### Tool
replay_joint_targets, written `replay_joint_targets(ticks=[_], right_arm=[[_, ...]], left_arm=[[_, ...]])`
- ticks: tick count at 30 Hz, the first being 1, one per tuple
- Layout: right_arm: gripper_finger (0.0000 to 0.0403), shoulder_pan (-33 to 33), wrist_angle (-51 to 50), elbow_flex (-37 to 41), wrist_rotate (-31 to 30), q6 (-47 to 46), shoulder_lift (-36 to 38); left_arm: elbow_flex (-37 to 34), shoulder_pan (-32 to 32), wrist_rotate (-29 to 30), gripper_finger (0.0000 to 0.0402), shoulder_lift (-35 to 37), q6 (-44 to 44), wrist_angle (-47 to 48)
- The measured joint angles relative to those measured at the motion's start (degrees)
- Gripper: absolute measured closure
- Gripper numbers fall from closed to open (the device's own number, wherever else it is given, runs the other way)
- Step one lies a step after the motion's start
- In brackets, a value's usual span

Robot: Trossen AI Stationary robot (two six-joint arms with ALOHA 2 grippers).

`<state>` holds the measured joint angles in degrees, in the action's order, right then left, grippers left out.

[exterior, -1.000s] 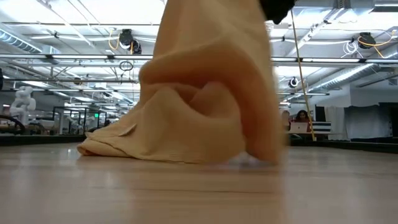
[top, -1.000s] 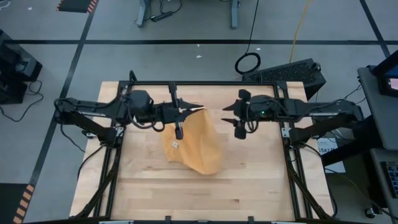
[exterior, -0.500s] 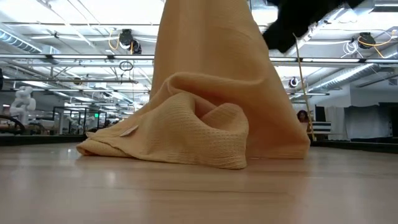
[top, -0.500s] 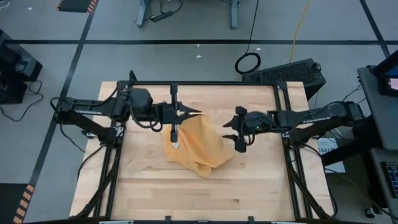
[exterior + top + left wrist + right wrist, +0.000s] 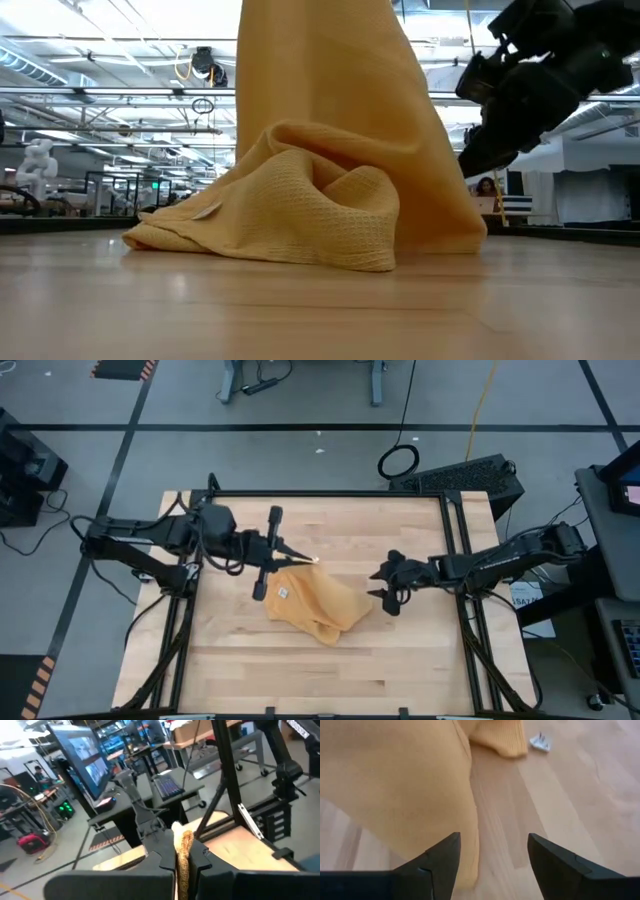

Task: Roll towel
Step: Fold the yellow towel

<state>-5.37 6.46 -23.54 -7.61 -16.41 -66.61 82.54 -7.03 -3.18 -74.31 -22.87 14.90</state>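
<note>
From above we see the towel (image 5: 315, 603), mustard-yellow and crumpled, lying at the middle of the pale wooden table (image 5: 240, 670), one corner drawn up into the left gripper (image 5: 296, 556), whose jaws are closed on it; a small white tag (image 5: 283, 594) shows near that lifted edge. The right gripper (image 5: 378, 585) sits just beside the towel's opposite side, jaws apart and holding nothing. At table height we see what the overhead camera flattens: the cloth (image 5: 330, 150) rises as a tall smooth sheet out of the picture's top, while its lower folds heap up with a waffle-like weave. The left wrist camera shows a thin rope of yellow fabric (image 5: 184, 857) pinched between dark fingers. The right wrist camera shows two black fingertips (image 5: 442, 857) spread wide before soft plain cloth (image 5: 395, 785) resting on wood grain.
</note>
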Motion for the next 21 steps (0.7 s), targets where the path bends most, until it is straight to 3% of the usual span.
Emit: replay_joint_targets(ticks=[6, 16, 21], right_arm=[[0.0184, 0.10, 10.16, 1.42, -12.20, 3.72, -0.39], [0.0217, -0.60, 23.62, 1.37, -0.12, 6.74, -6.52], [0.0230, -2.33, 26.45, 1.21, 1.73, 7.71, -12.56]], left_arm=[[-0.06, -0.28, 0.02, 0.0398, -1.48, 0.42, 1.39], [-0.04, -0.80, 0.07, 0.0398, -2.84, 4.77, 3.97], [-0.13, -2.26, 0.07, 0.0398, -4.14, 7.44, 6.40]])
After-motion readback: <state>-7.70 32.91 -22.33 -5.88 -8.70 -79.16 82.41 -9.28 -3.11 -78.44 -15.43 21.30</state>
